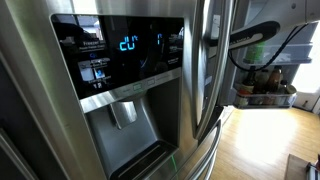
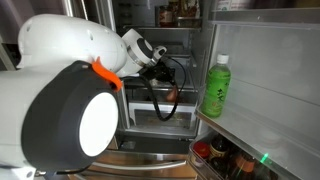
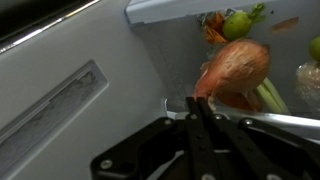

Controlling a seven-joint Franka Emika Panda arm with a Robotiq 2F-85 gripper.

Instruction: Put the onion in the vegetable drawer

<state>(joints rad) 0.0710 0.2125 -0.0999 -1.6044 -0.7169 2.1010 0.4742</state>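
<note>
In the wrist view the orange-brown onion [image 3: 235, 68] hangs from my fingertips over the clear vegetable drawer [image 3: 165, 55], above green vegetables [image 3: 238, 22]. My gripper [image 3: 195, 103] is shut, its two black fingers pressed together with the onion's thin neck between them. The fingertips sit at the onion's lower left side and hold it by the neck. In an exterior view my arm [image 2: 140, 50] reaches into the open fridge, and a small orange patch [image 2: 172, 94] below the wrist may be the onion. The gripper itself is visible there.
A green bottle [image 2: 216, 85] stands in the open door's shelf, with jars [image 2: 225, 155] below it. The closed fridge door with its dispenser [image 1: 125, 115] fills an exterior view. The drawer's white front rim [image 3: 275, 120] runs under the onion.
</note>
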